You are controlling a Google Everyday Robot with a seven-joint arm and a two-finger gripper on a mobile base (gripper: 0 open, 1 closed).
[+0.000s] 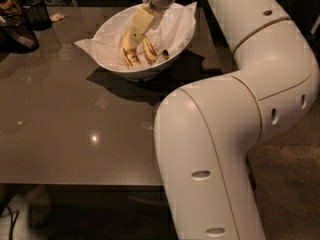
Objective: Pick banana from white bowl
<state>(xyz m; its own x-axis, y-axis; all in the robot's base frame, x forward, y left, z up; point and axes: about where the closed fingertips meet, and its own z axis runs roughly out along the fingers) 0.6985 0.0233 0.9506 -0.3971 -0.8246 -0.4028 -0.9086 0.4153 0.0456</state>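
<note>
My claw (134, 34) hung over the paper-lined white bowl (150, 72) on the bench (75, 129), above the banana (128, 54) that lay beside a second banana (149, 51); whether it was clenched, I couldn't tell.

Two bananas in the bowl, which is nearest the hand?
The left banana: the hand is above its upper end inside the white bowl; the right banana lies clear.
</note>
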